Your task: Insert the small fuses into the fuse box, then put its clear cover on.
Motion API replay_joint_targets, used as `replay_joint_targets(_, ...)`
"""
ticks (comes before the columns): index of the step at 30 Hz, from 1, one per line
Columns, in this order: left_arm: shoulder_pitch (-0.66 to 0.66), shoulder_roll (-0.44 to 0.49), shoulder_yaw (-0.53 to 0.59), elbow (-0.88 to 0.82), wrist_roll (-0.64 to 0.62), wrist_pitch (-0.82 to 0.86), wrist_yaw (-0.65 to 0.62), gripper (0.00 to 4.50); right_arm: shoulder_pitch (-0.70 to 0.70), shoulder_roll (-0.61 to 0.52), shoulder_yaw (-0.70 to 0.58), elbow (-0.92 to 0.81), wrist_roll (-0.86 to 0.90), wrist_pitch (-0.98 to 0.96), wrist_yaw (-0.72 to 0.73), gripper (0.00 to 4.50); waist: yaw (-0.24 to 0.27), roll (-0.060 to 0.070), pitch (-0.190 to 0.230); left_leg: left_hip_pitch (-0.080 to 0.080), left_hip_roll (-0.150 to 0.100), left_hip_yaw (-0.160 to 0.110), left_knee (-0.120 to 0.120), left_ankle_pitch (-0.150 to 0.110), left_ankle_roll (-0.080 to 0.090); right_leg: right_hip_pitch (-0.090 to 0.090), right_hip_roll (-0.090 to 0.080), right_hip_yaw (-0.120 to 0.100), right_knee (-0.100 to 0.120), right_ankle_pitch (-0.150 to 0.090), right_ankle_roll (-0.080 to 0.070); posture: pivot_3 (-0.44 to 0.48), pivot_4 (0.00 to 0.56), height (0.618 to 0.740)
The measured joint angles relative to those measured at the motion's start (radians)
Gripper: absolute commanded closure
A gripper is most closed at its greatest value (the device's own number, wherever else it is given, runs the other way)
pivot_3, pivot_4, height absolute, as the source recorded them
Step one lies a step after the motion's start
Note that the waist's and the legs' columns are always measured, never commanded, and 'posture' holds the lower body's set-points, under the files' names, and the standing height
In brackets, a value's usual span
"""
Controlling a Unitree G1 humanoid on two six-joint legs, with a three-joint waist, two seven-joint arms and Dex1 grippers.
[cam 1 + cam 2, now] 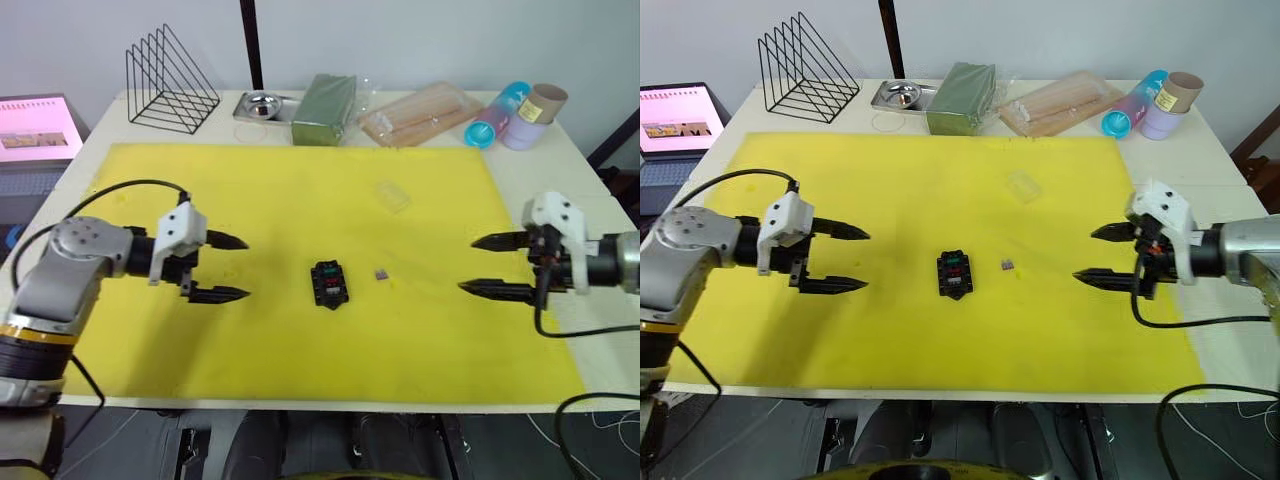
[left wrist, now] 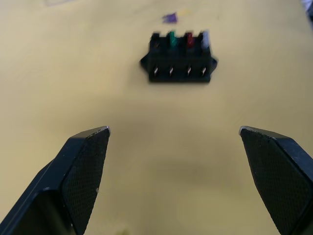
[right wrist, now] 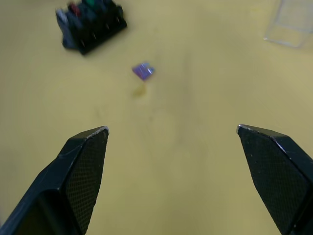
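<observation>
Centrally, fuse box point(image 1: 330, 284) holds green, red, grey fuses; purple fuse point(image 1: 381, 273) lies loose just right: tiny, light, rigid, best pinched across its flat sides. Left gripper point(image 1: 220, 267) and right gripper point(image 1: 488, 265) both spread, empty.

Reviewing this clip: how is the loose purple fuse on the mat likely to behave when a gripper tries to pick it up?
The purple fuse is tiny beside the fuse box, so it is probably very light and apt to skid or flip if nudged. It looks like hard plastic, likely stiff but slippery. Lying low on the yellow mat, it may slip out from between wide fingers.
</observation>
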Motion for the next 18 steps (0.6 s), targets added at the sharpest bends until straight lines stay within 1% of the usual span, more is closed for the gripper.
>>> replay_joint_targets(3,-0.023,-0.056,-0.013,-0.034,-0.002,0.031,0.024,0.0,-0.087,0.079,0.048,0.008,0.093,0.224,-0.068,0.02,0.001,0.0,0.0,0.0,0.0,0.0,0.0,0.0,0.0,0.0,0.0,0.0,0.0,0.0,0.0,0.0,0.15,0.74)
replay_joint_targets(5,-0.029,-0.079,-0.036,-0.048,0.0,0.033,0.037,0.0,-0.123,0.132,0.065,0.014,0.14,0.338,-0.108,0.02,0.002,0.0,0.0,0.0,0.0,0.0,0.0,0.0,0.0,0.0,0.0,0.0,0.0,0.0,0.0,0.0,0.15,0.74)
replay_joint_targets(9,-0.02,-0.117,-0.058,-0.059,0.005,0.033,0.065,0.0,-0.215,0.28,0.065,0.082,0.178,0.511,-0.218,0.02,-0.001,0.0,0.0,0.0,0.0,-0.001,0.0,0.0,0.0,0.0,0.001,0.0,0.001,0.0,0.0,0.0,0.15,0.74)
replay_joint_targets(12,-0.019,-0.133,-0.082,-0.078,0.009,0.035,0.084,0.0,-0.247,0.351,0.066,0.123,0.18,0.563,-0.281,0.7,0.001,0.0,0.0,-0.001,-0.001,-0.001,0.0,0.0,0.0,-0.001,0.001,0.0,0.001,0.0,0.0,0.0,0.15,0.74)
replay_joint_targets(14,-0.018,-0.133,-0.084,-0.079,0.01,0.043,0.091,0.0,-0.266,0.38,0.066,0.148,0.181,0.582,-0.308,1.33,0.001,0.0,0.0,-0.001,-0.001,0.0,0.0,0.0,0.0,-0.001,0.001,0.0,0.001,0.0,0.0,0.0,0.15,0.74)
replay_joint_targets(18,-0.019,-0.133,-0.084,-0.084,0.012,0.052,0.094,0.0,-0.298,0.408,0.078,0.21,0.177,0.586,-0.339,1.33,0.001,0.0,0.0,-0.001,-0.002,0.0,0.0,0.0,0.0,-0.001,0.0,0.0,0.001,0.0,0.0,0.0,0.15,0.74)
